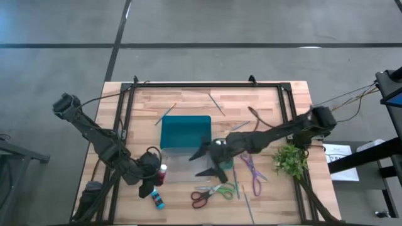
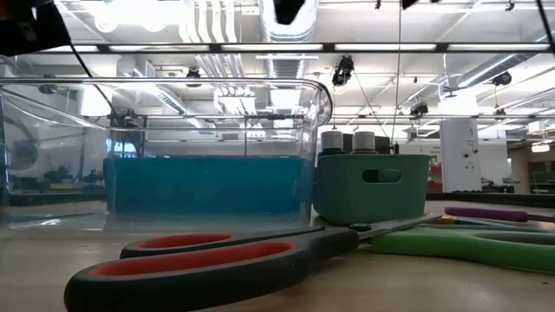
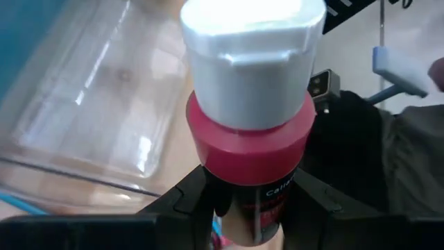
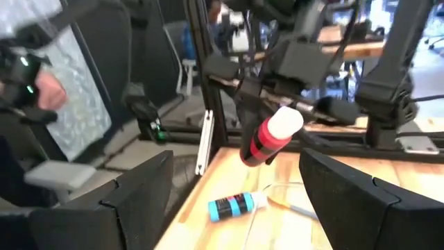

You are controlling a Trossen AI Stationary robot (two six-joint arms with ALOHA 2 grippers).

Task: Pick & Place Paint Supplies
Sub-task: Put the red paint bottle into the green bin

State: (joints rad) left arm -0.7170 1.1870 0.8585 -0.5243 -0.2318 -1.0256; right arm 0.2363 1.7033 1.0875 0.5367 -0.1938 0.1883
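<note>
My left gripper [image 1: 154, 174] is shut on a red paint bottle [image 3: 250, 139] with a white cap, above the table's near left part. A blue paint bottle [image 1: 157, 201] lies on its side on the table just nearer than it. My right gripper [image 1: 203, 161] hovers open over the clear container [image 1: 188, 164], with nothing between its fingers. It points toward the left gripper. Red-green scissors [image 1: 211, 193] and purple scissors [image 1: 254, 176] lie flat near the front edge. Thin brushes [image 1: 166, 113] lie scattered on the wood. My left gripper pinches the red bottle's lower body [image 3: 258, 208], the end away from the cap, between its two fingers [image 3: 187, 205]. The fingers slant down from the table's left side. The bottle [image 4: 272, 139] is lifted clear of the table and tilted, cap end uppermost.
A teal container [image 1: 185, 130] stands mid-table, behind the clear one. A small teal basket [image 2: 373, 186] holds light-capped bottles. A green plant sprig [image 1: 289, 160] lies at the right. A black frame [image 1: 207, 85] runs along the table's far edge.
</note>
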